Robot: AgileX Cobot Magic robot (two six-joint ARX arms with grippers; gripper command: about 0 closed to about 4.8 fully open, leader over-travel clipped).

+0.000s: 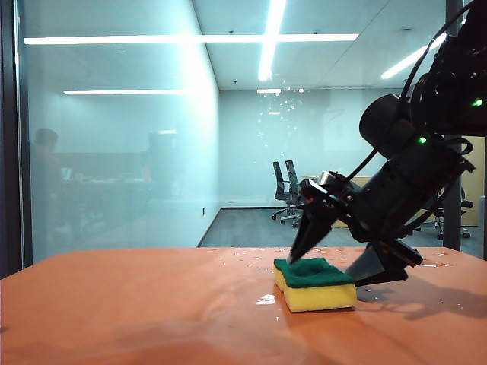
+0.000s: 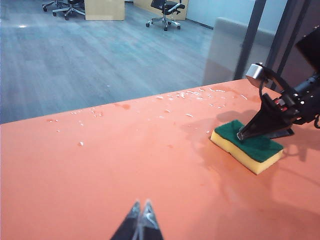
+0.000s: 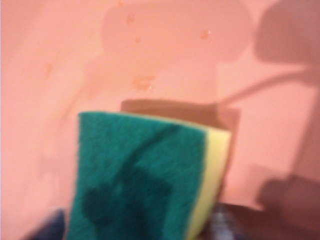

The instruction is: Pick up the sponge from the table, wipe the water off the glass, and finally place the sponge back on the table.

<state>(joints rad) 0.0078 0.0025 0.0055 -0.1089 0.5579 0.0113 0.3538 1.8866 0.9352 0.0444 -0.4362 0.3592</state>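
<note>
A large bluish-green glass (image 1: 129, 137) fills the back of the exterior view, black frames at its edges, ceiling lights mirrored in it and a speckled cluster of water (image 1: 275, 106) right of centre near the top. Behind it stand office chairs (image 1: 287, 192) on a grey floor. The orange-red table (image 1: 137, 312) spans the lower frame, with droplets along its far edge. On it, lower right of centre, lies the sponge (image 1: 313, 283), green layer up. The right gripper (image 1: 331, 255) is above it, jaws spread wide, one fingertip at each end of the sponge, gripping nothing. The left gripper (image 2: 140, 222), at the bottom of its wrist view, has its fingers pressed together and empty.
</note>
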